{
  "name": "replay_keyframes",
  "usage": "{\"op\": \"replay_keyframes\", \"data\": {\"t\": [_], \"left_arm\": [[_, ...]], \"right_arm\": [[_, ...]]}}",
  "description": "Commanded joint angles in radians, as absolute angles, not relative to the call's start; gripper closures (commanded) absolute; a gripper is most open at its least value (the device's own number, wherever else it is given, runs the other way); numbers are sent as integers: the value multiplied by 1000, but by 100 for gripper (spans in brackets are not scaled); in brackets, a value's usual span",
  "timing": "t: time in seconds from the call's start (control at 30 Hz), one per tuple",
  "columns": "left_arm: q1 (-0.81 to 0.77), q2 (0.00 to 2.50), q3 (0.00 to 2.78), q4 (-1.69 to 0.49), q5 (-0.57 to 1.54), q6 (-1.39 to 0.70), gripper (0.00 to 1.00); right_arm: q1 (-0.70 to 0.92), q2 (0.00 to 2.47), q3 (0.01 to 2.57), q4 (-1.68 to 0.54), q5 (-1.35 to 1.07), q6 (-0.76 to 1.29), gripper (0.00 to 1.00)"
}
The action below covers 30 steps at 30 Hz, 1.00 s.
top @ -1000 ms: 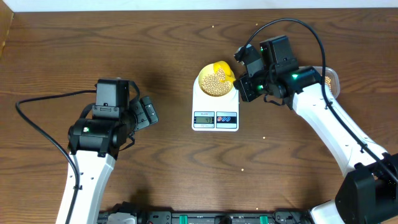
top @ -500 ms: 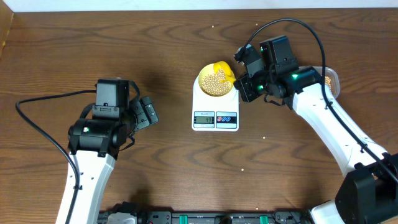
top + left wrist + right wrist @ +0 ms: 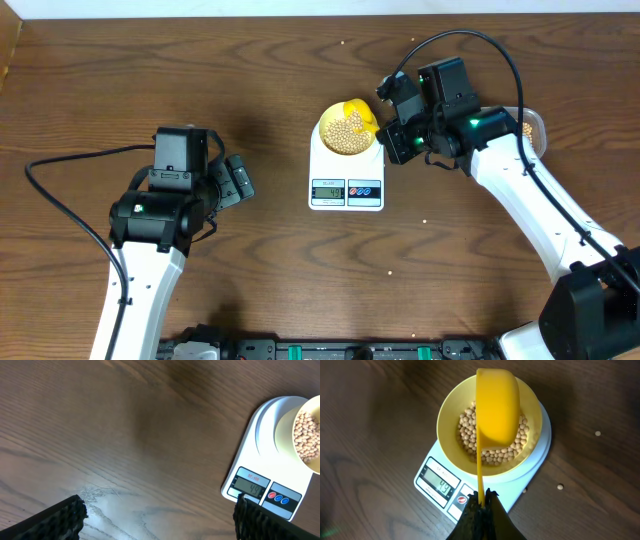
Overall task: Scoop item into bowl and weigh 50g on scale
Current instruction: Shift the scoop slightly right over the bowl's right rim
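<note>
Your right claw (image 3: 481, 502) is pinching the thin handle of the yellow scoop (image 3: 496, 410), pressed tight on it; the scoop hangs tipped over the pale bowl (image 3: 447, 415), its cup above the far half of the pile. The beans (image 3: 467, 430) lie in the bowl, and the bowl sits on the round plate of the white scale (image 3: 540, 445). The display (image 3: 250, 482) appears to read 49, so you are, by my judgement, a bean or two short of target. Tilt the scoop in very small steps and let beans roll off the lip singly; pause after each drop so the number settles; do not shake, as a cluster may fall and overshoot. Hold the cup inside the rim without touching it, since any press on the bowl falsifies the weight. A couple of stray beans (image 3: 598, 433) lie on the bench (image 3: 100, 435) beside the scale; leave them. Your left claw (image 3: 243, 178) is spread wide and holds nothing, well apart from the scale; let it rest there.
</note>
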<state>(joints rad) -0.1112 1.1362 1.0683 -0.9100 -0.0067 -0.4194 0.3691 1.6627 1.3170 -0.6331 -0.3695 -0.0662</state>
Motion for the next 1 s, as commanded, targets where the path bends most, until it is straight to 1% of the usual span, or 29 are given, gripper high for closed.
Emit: {"op": "replay_keyframes", "data": {"t": [0.0, 0.5, 0.77, 0.97], "left_arm": [[-105, 1137, 1079, -912, -24, -421, 4], [-105, 1137, 1079, -912, -24, -421, 4], [-105, 1137, 1079, -912, -24, -421, 4], [-105, 1137, 1079, -912, -24, -421, 4]], "right_arm": [[368, 1672, 1314, -634, -371, -98, 99], [367, 1672, 1314, -632, -376, -97, 99], [368, 1672, 1314, -627, -377, -10, 99], [367, 1672, 1314, -623, -374, -8, 99]]}}
